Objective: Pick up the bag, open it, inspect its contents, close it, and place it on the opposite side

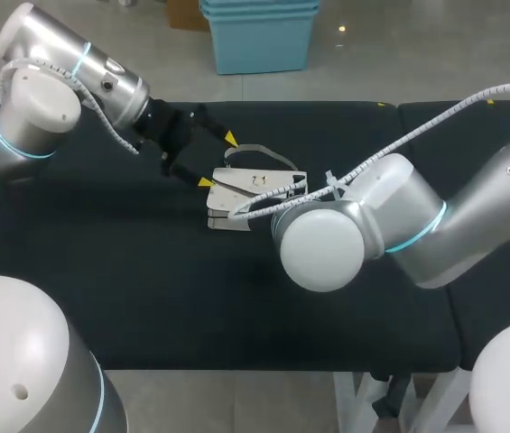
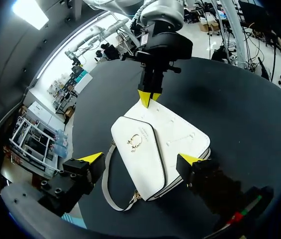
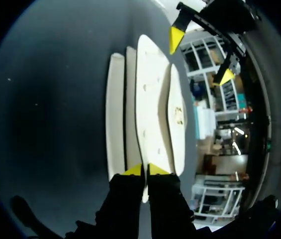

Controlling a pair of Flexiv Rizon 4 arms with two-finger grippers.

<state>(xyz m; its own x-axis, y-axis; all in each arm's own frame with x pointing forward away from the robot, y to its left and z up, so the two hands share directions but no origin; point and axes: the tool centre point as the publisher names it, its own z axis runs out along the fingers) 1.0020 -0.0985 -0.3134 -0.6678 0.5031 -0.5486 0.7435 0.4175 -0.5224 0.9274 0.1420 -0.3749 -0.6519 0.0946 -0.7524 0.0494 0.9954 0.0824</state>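
A white bag with a gold clasp lies flat on the black table. Its grey strap loops out at the far side. My left gripper hovers at the bag's left end, open wide. In the left wrist view the bag sits between its spread fingertips, and I cannot tell whether they touch it. My right gripper is shut on the thin edge of the bag at the opposite end; the left wrist view shows those tips pinched together there. In the head view my right arm hides that gripper.
The black table runs across the whole head view, with a seam at the right and its front edge near me. The strap trails beside the left gripper's finger.
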